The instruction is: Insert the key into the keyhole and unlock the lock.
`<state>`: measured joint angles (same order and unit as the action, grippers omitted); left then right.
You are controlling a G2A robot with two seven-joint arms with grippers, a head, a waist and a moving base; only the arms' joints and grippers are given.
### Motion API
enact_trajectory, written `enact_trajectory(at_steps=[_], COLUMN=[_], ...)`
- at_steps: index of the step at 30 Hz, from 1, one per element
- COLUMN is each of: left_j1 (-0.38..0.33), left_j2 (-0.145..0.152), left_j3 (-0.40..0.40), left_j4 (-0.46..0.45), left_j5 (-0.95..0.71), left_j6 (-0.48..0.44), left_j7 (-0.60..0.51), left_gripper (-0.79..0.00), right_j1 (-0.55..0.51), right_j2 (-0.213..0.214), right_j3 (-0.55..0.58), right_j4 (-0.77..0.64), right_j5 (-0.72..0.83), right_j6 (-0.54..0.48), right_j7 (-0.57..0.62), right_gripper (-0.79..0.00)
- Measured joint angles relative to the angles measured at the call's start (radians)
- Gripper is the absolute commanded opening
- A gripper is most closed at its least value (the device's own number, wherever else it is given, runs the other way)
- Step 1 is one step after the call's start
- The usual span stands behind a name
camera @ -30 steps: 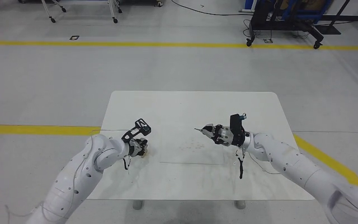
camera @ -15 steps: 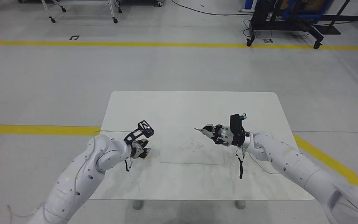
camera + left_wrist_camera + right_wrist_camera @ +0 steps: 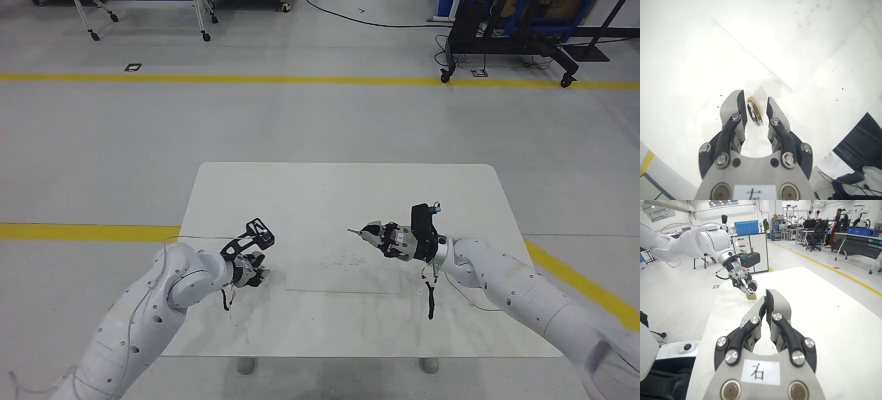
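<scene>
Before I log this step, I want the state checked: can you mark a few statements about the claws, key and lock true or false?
1. The left claw is open around the lock. True.
2. The right claw is empty. False: it is shut on the key.
3. The key sits in the keyhole. False: it is held well apart from the lock, across the table.
4. The lock rests on the table. True.
</scene>
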<state>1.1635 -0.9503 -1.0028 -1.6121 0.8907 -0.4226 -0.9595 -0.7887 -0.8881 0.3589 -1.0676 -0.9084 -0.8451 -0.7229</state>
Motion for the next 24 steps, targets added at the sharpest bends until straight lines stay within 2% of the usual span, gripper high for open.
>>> enact_trajectory(at_steps=[2,5,17,24], left_j1=[0.007,0.013,0.004,-0.012], left_j2=[0.002,0.004,0.0,-0.007], left_j3=[-0.007,-0.013,0.0,0.017], left_j4=[-0.004,-0.009,-0.01,0.001], left_j5=[0.002,0.005,0.019,0.075], left_j6=[0.005,0.015,0.012,0.055], left_j7=[-0.009,-0.017,-0.021,-0.015], left_gripper=[-0.573,-0.785,-0.785,-0.785], right_j1=[0.0,0.0,0.0,0.0], right_j2=[0.0,0.0,0.0,0.0], right_j3=[0.0,0.0,0.0,0.0], right_j4=[0.0,0.0,0.0,0.0], right_j5=[0.0,0.0,0.0,0.0], right_j6=[0.0,0.0,0.0,0.0], right_j7=[0.0,0.0,0.0,0.0], right_gripper=[-0.785,-0.785,-0.785,-0.785])
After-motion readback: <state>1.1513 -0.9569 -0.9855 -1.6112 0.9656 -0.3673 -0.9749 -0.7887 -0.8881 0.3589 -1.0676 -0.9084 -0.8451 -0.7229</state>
